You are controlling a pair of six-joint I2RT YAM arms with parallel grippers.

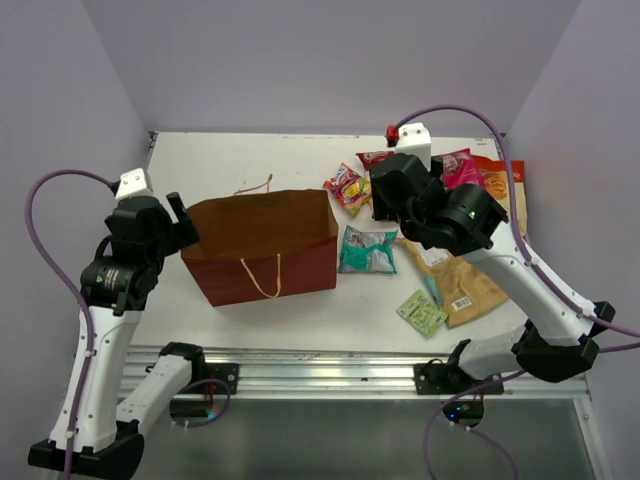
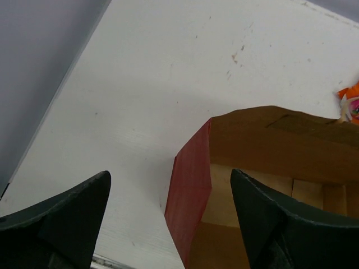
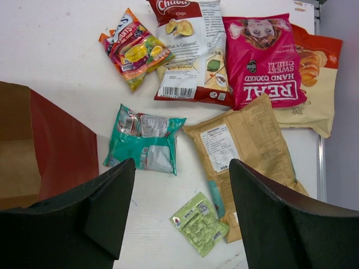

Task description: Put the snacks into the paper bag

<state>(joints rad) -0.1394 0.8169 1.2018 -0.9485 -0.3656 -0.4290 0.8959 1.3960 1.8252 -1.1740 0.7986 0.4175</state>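
Paper bag [image 1: 262, 250] is standing upright on the white counter [image 1: 250, 160], left of centre, mouth gaping upward and showing its tan inside. One cord handle [image 1: 268, 275] is hanging down the near face.

Left pincer [image 2: 168, 185] is hovering at the bag's left end with its jaws spread wide and gripping nothing. From its wrist view, one finger is sitting over the bare counter and the other over the bag's open mouth, with the bag's red corner showing between them. Whether either finger is touching paper, I cannot tell.

Right pincer [image 3: 182, 168] is hanging above the snacks, right of the bag, jaws well apart and carrying nothing.

All the snacks in sight are lying flat on the counter, outside the bag:
- teal packet [image 3: 145, 145] is lying just beside the bag's right end
- tan pouch [image 3: 247, 151] is lying to the right of the teal one, slanting
- green sachet [image 3: 199, 223] is lying nearer the front edge, just beside the pouch's lower corner
- yellow-red packet [image 3: 133, 47] is lying farther back, touching the red-and-white chips bag [image 3: 190, 50]
- pink packet [image 3: 263, 59] is lying against the chips bag and overlapping the orange packet [image 3: 317, 78] at the far right
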